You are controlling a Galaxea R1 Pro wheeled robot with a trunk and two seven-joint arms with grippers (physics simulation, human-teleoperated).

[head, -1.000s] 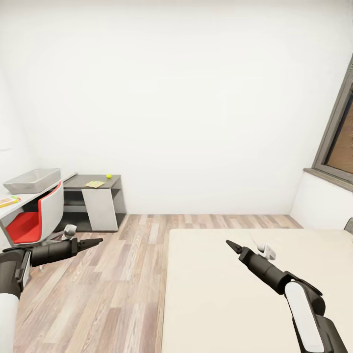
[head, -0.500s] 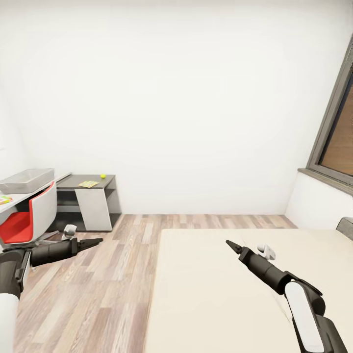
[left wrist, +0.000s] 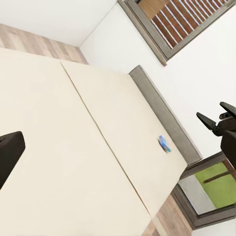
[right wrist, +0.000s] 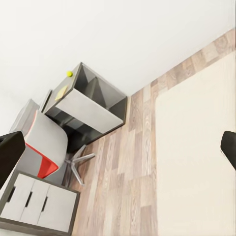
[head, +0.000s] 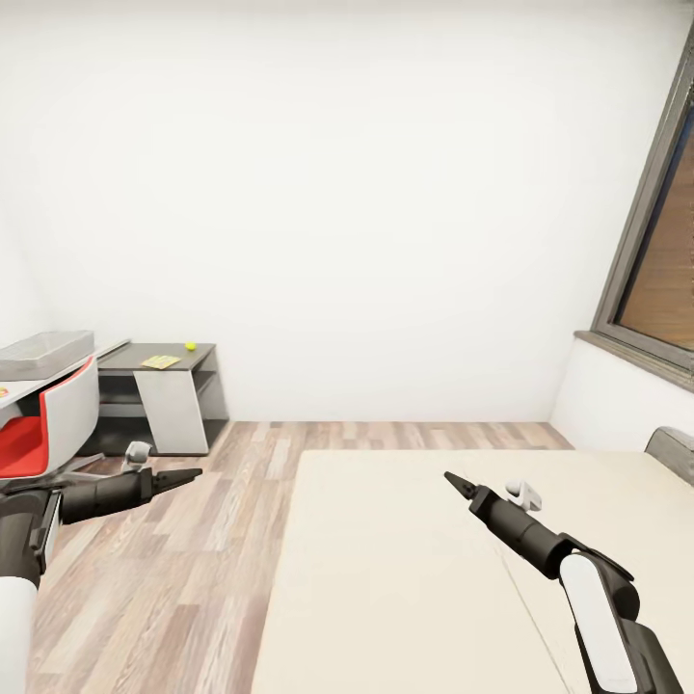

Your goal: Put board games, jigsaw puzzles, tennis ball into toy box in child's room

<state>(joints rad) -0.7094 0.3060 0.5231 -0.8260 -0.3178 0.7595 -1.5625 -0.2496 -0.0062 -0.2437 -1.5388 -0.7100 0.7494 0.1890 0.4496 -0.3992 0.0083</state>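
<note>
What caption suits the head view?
Both grippers held out empty over the floor and bed, tennis ball on the far table.

— What did your robot's arms look like?
— You drove matte black tubular forearms (head: pixel 106 494) with white shell segments (head: pixel 598 631), each ending in slim, pointed black fingers (head: pixel 461 485).

The bed (head: pixel 405 578) is plain cream. The floor (head: pixel 173 578) shows brown-grey wood planks. The chair (head: pixel 43 434) is red inside, white outside. The tennis ball (head: pixel 190 346) is yellow-green on the dark grey tabletop (head: pixel 178 355), beside a yellow-patterned jigsaw puzzle (head: pixel 160 362). The toy box (head: pixel 43 353) is translucent grey.
</note>
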